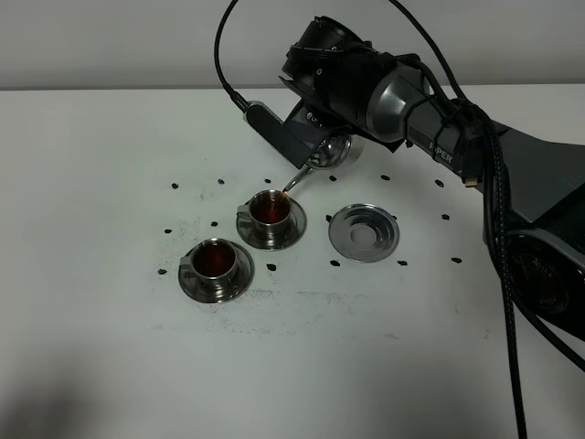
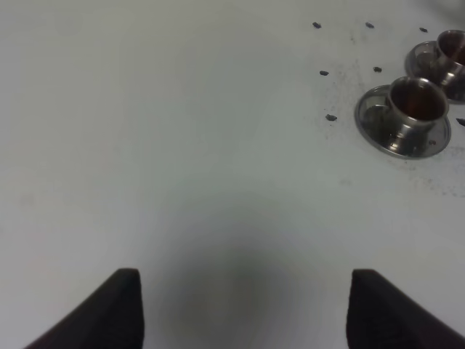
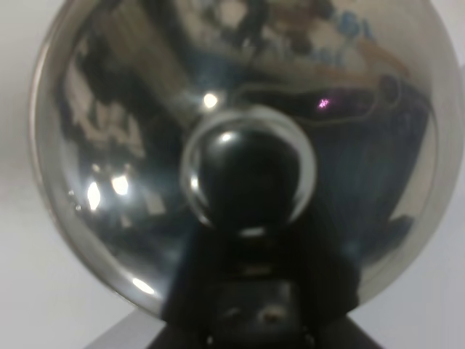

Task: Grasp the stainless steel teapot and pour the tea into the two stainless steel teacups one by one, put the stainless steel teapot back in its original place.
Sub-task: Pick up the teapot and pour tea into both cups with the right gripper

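Observation:
The stainless steel teapot [image 1: 335, 151] hangs tilted in the air, my right gripper [image 1: 313, 135] shut on it. Its thin spout [image 1: 298, 181] points down at the rim of the rear teacup [image 1: 271, 212]. This cup and the front-left teacup [image 1: 216, 262] both hold reddish-brown tea and stand on saucers. The empty round saucer [image 1: 364, 231], the original place, lies to the right of the cups. The right wrist view is filled by the teapot's domed lid [image 3: 145, 145] and its knob [image 3: 247, 178]. My left gripper [image 2: 247, 305] is open above bare table, the nearer teacup [image 2: 415, 109] well off to one side.
Small dark specks [image 1: 175, 186] are scattered over the white table [image 1: 110, 347] around the cups and saucer. The right arm [image 1: 430, 119] and its cables [image 1: 503, 274] reach in from the right edge.

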